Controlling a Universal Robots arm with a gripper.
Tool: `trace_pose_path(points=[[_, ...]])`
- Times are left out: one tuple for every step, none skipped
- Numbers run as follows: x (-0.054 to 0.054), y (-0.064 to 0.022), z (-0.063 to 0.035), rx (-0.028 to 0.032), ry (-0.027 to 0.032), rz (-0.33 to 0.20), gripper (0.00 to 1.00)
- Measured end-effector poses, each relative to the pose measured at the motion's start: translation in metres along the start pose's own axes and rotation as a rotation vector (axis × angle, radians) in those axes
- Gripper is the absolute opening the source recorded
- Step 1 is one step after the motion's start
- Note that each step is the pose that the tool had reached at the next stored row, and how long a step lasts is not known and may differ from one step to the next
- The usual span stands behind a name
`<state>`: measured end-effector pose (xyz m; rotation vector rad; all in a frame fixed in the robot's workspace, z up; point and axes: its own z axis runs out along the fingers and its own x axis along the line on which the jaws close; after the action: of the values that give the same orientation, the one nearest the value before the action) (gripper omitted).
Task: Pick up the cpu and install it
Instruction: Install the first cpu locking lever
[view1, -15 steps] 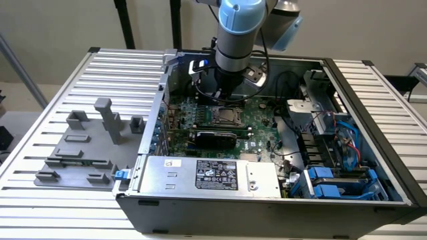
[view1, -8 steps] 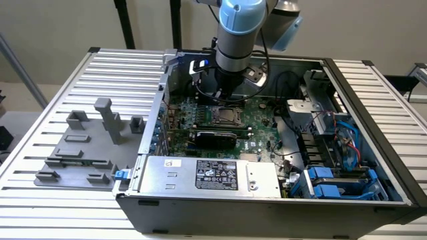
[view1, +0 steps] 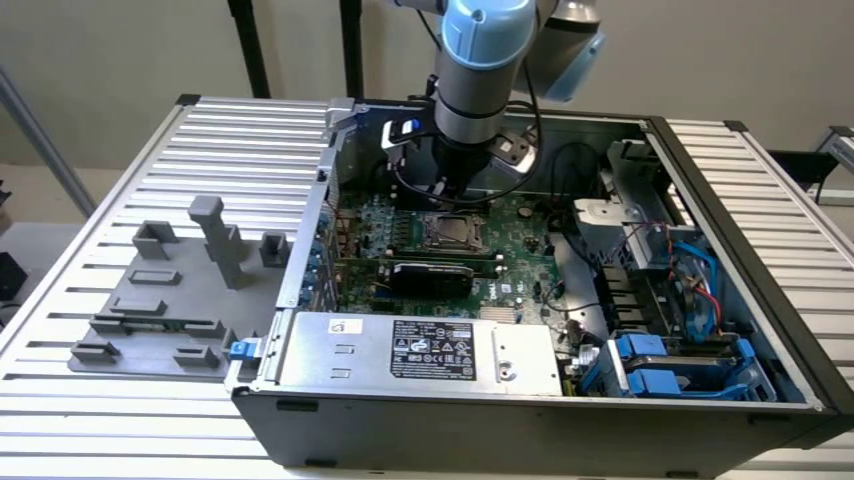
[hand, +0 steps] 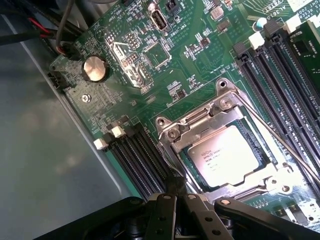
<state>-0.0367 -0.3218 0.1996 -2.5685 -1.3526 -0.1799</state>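
I see the open computer case (view1: 747, 300) on the ribbed surface (view1: 80, 400) holding the motherboard (hand: 165, 65); the cpu (hand: 225, 161) sits in its socket frame (hand: 200, 125). My jaws are clenched and empty just above it. Grey fixture blocks (view1: 174, 290) stand beside the case.

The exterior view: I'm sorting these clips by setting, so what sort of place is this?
Probably a lab or workshop bench for computer assembly. An open computer case lies on a ribbed metal table, a robot arm reaches over its motherboard, and grey fixture blocks sit beside the case.
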Motion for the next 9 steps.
trace_pose_path(points=[[0.0005, 0.0008, 0.0, 0.0, -0.0001, 0.0, 0.11], [0.0009, 0.0013, 0.0, 0.0001, 0.0, 0.0, 0.11], [0.0011, 0.0016, 0.0, 0.0, 0.0, 0.0, 0.11], [0.0012, 0.0018, 0.0, 0.0, -0.0001, 0.0, 0.11], [0.0012, 0.0018, 0.0, 0.0, 0.0, 0.0, 0.11], [0.0011, 0.0019, 0.0, 0.0, 0.0001, 0.0, 0.11], [0.001, 0.0021, -0.0001, 0.0, 0.0001, 0.0, 0.11], [0.0008, 0.0024, -0.0002, 0.0001, 0.0, 0.0, 0.11], [0.0008, 0.0026, -0.0003, 0.0, 0.0, 0.0, 0.11]])
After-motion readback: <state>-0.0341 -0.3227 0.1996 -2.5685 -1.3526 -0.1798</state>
